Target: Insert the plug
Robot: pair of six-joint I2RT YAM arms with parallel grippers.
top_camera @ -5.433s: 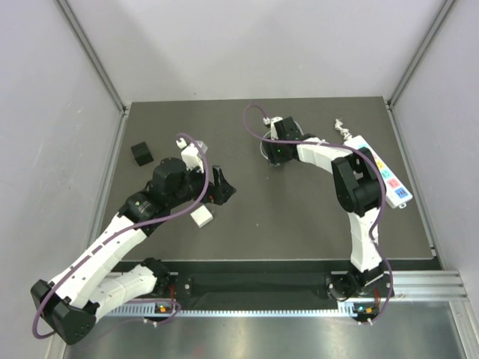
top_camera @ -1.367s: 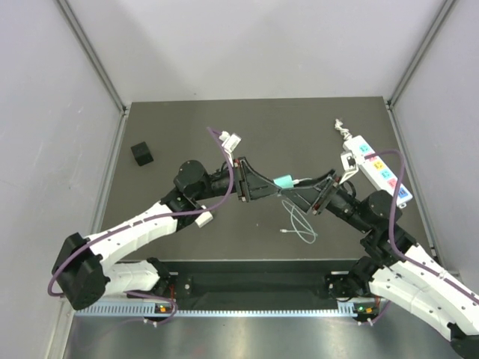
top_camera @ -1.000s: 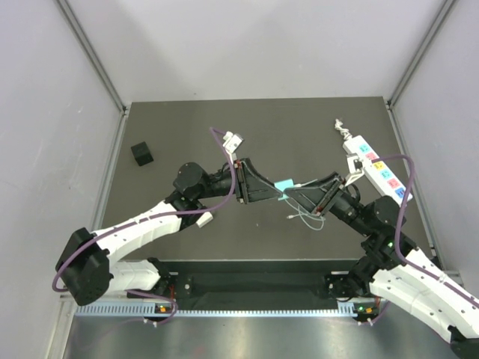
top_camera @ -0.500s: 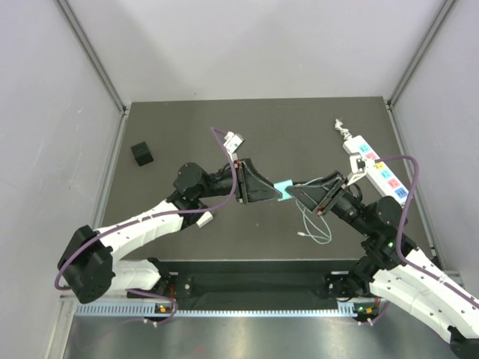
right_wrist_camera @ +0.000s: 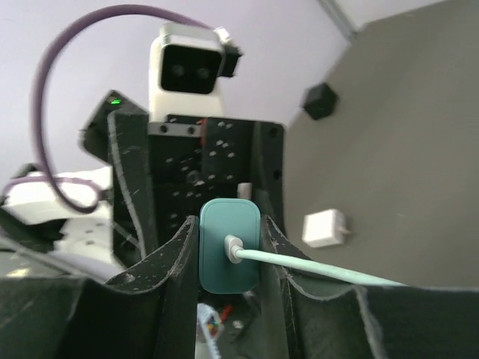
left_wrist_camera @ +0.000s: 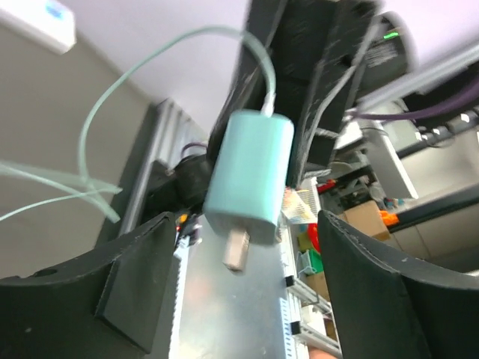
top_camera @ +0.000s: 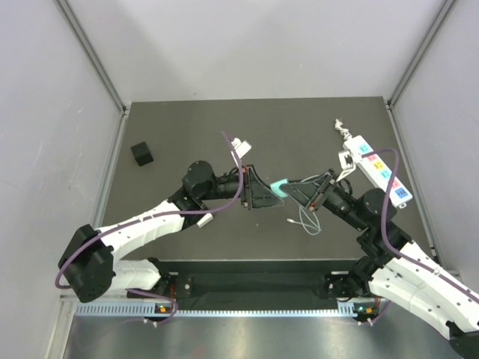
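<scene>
A teal plug (top_camera: 278, 187) with a pale green cable hangs in the air over the middle of the table. My right gripper (top_camera: 301, 191) is shut on its body, which shows clearly in the right wrist view (right_wrist_camera: 229, 243) between the two fingers. My left gripper (top_camera: 260, 196) faces it, open. In the left wrist view the plug (left_wrist_camera: 251, 176) points its metal prong (left_wrist_camera: 236, 250) toward me, and my open jaws stand on either side without touching it. The white power strip (top_camera: 378, 168) lies at the right edge of the table.
The plug's cable (top_camera: 307, 221) dangles in loops onto the mat below the grippers. A black cube (top_camera: 141, 153) sits at the far left. A white adapter (right_wrist_camera: 323, 228) lies on the mat under the left arm.
The left gripper has moved right toward the plug, so its open jaws now flank it. The right gripper still holds the plug and has moved up. The dangling cable has swung.
</scene>
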